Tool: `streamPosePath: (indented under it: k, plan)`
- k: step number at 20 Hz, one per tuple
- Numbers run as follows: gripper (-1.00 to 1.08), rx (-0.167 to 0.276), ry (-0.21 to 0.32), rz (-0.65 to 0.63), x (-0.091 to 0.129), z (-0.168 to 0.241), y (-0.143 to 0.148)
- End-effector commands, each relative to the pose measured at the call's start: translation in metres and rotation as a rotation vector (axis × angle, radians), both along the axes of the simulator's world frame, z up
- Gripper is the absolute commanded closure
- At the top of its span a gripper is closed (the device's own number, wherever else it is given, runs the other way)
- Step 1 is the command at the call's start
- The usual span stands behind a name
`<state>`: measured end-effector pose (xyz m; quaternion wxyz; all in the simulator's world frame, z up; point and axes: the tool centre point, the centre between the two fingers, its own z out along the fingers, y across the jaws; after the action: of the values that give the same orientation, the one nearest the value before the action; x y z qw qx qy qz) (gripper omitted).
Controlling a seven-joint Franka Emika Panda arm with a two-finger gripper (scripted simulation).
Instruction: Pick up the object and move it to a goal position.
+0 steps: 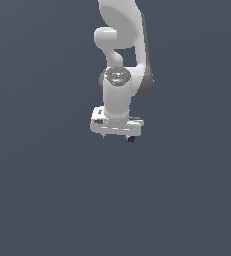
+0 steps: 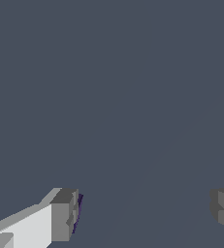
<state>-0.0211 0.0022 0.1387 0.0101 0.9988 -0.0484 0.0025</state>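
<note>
This is no home, kitchen or workshop but a bare simulated scene. In the exterior view a flat, even slate-grey field fills the whole frame, with no walls, furniture, floor edge or horizon to mark a room. The only fixture is a white Franka Panda arm (image 1: 118,75), rendered with smooth, untextured shells and soft highlights (the look of computer graphics rather than a photograph). The wrist view shows the same uniform grey surface (image 2: 113,97) without grain, stains or clutter, crossed only by faint, slightly paler diagonal bands. Lighting is even throughout, and no sharp shadows fall anywhere on the grey.
</note>
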Motion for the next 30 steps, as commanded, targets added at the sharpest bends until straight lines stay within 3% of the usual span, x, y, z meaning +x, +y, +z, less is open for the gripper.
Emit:
streamPosePath:
  k: [1,8,15,30]
  plan:
    - [-0.92,0.004,0.000,-0.022,-0.009,-0.011,0.016]
    - [-0.92,0.014,0.001,-0.096,-0.043,-0.044,0.059]
    - [-0.92,0.019,0.002,-0.142,-0.067,-0.062,0.083]
    - [-0.92,0.021,0.003,-0.152,-0.073,-0.085,0.088]
